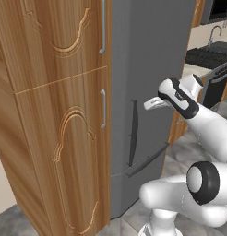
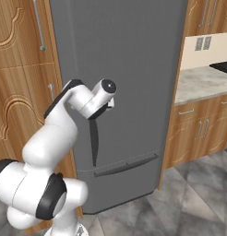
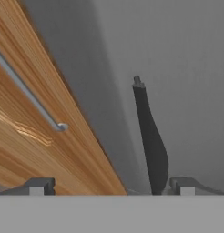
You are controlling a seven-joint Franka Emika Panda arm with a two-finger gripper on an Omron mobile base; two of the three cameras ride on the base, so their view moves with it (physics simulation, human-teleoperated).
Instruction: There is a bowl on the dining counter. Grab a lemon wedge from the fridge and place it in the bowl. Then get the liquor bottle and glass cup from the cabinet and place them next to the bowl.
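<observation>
The grey fridge point(image 1: 147, 64) point(image 2: 129, 60) stands shut in front of me. Its dark vertical door handle point(image 1: 133, 133) point(image 2: 93, 143) point(image 3: 151, 136) runs down the door's left edge. My gripper point(image 1: 150, 104) point(image 3: 111, 185) is open and empty, held level a short way in front of the door, about at the handle's top. In the hand view the handle rises just inside the right fingertip point(image 3: 184, 185), while the left fingertip point(image 3: 38, 185) lies over the wooden panel. The lemon wedge, bowl, liquor bottle and glass cup are out of view.
A tall wooden cabinet point(image 1: 55, 120) point(image 2: 18, 92) with slim metal handles point(image 1: 103, 109) adjoins the fridge's left side. The fridge's lower drawer has a horizontal handle point(image 2: 127, 166). To the right run a grey counter point(image 2: 203, 80) over wooden base cabinets point(image 2: 198, 133), and a grey tiled floor point(image 2: 189, 203).
</observation>
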